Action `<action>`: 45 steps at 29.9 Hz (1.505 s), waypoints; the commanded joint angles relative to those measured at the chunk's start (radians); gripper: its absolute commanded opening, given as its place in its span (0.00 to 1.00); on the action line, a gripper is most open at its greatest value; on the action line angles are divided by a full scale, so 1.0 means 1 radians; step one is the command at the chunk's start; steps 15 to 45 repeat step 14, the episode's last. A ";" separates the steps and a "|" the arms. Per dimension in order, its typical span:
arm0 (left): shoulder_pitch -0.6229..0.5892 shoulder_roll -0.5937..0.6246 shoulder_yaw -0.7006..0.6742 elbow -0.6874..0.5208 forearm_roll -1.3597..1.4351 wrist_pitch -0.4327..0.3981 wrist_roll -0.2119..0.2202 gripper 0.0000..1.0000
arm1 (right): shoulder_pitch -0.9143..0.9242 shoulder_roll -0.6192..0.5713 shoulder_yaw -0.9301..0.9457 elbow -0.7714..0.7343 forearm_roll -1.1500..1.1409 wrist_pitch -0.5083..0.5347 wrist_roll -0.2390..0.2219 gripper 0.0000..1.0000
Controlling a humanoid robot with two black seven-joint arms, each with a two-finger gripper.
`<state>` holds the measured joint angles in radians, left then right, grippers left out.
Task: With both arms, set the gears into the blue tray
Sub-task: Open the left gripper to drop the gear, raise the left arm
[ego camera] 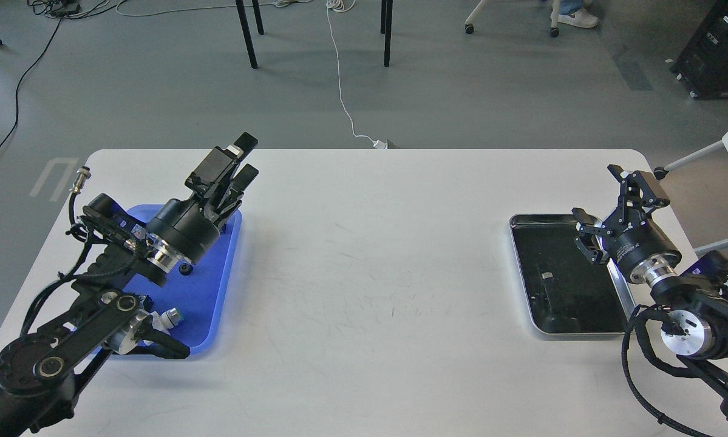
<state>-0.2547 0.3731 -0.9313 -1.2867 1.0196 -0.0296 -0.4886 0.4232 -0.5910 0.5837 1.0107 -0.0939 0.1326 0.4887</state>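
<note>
The blue tray (220,274) lies at the table's left, much of it covered by my left arm. One small black gear (185,269) shows on the tray just below the wrist; any other gears are hidden. My left gripper (248,158) is raised over the tray's far right corner and points up and away. Its fingers stand apart, open, with nothing between them. My right gripper (595,190) hangs open and empty over the far right part of the steel tray (582,328).
A white and green connector (172,316) peeks out beside my left forearm on the blue tray. The steel tray has a dark inside with a small pale scrap (548,275). Bare white table (376,273) spreads between the two trays.
</note>
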 commanded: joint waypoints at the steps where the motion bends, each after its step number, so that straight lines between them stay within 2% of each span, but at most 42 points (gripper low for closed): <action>1: 0.061 -0.109 -0.096 0.055 -0.058 -0.012 0.000 0.98 | 0.000 0.002 -0.010 0.008 -0.006 0.007 0.000 0.99; 4: 0.094 -0.138 -0.164 0.081 -0.134 -0.071 0.005 0.98 | 0.008 0.017 -0.025 0.019 -0.010 0.007 0.000 0.99; 8: 0.126 -0.140 -0.204 0.090 -0.228 -0.173 0.079 0.98 | 0.005 0.039 -0.025 0.020 -0.067 0.007 0.000 0.99; 11: 0.137 -0.140 -0.210 0.090 -0.234 -0.197 0.090 0.98 | 0.006 0.069 -0.027 0.029 -0.087 0.007 0.000 0.99; 14: 0.141 -0.140 -0.212 0.089 -0.234 -0.199 0.091 0.98 | 0.005 0.076 -0.025 0.066 -0.089 0.007 0.000 0.99; 45: 0.141 -0.140 -0.212 0.089 -0.234 -0.199 0.091 0.98 | 0.005 0.076 -0.025 0.066 -0.089 0.007 0.000 0.99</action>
